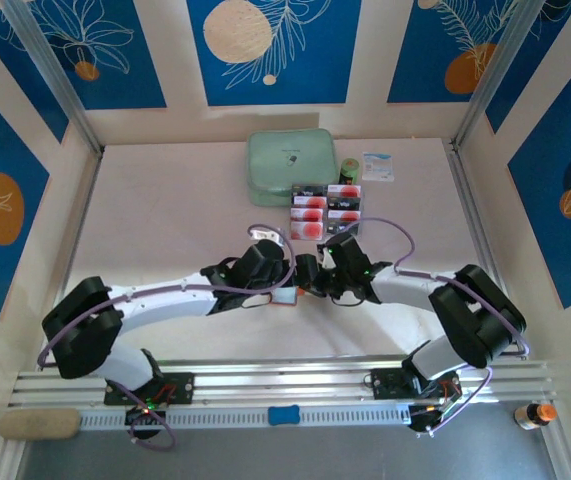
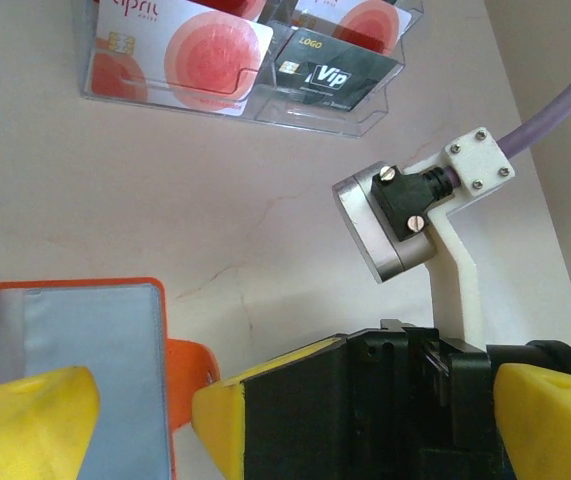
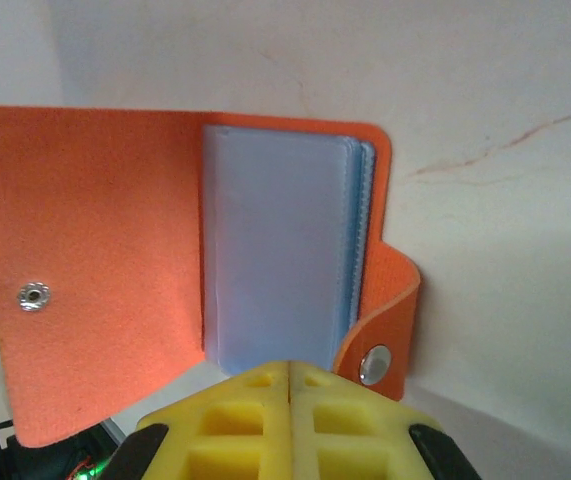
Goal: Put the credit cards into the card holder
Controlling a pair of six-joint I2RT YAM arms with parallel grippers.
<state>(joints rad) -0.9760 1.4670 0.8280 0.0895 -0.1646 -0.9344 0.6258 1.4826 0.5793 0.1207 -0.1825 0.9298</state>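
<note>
Credit cards (image 2: 205, 60) sat in the clear tray (image 2: 365, 118); the card holder (image 3: 115, 260) lay open, seemingly empty. Left pincer (image 1: 285, 290) gaped wide; right pincer (image 3: 290, 378) was closed tight.

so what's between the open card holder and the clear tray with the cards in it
nothing: in the left wrist view the table between the card holder and the clear tray is bare

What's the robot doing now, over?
Left gripper jaws wide open. Right gripper jaws shut. Orange-red fold-over card holder open, top sleeve empty. Pink-white cards in clear plastic tray.
</note>
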